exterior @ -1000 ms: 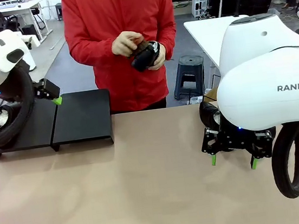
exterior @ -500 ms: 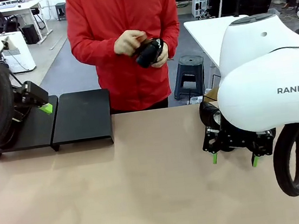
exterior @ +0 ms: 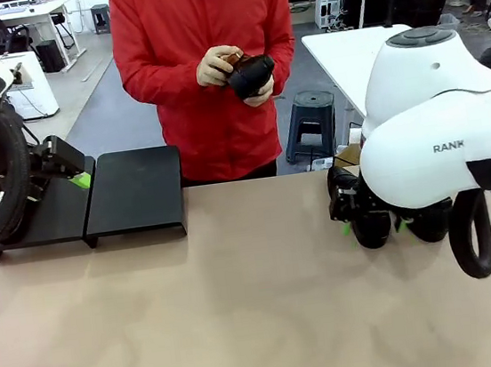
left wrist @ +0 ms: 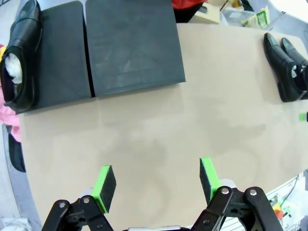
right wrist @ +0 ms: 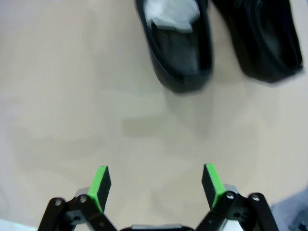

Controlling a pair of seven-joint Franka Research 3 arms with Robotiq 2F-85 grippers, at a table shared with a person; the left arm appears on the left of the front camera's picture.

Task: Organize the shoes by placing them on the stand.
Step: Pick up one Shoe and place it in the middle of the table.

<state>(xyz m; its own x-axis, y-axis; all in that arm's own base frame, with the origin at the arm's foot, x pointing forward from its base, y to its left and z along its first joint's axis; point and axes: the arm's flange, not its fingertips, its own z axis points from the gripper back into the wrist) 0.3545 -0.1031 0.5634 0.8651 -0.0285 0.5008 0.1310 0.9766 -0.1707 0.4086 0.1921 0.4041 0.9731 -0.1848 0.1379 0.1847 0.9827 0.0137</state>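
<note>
Left gripper (left wrist: 156, 180), jaws spread and empty, has backed off from the stand (left wrist: 130, 48), leaving 1 shoe (left wrist: 21, 53) resting on the stand's far-left panel; that placement looks finished. In the middle, the person's hands (exterior: 218, 66) have raised another shoe (exterior: 250, 74) a little, well above the table (exterior: 199, 314). Right gripper (right wrist: 156, 180), also spread and empty, has tilted toward the pair (right wrist: 178, 43) lying side by side on the table just ahead, probably the next pick. So 1 shoe seems placed and 3 remain off the stand. Table is smooth, plain tan; beyond it lie grey floor (exterior: 111, 110), white desks (exterior: 346, 55) and a stool (exterior: 309, 113)
</note>
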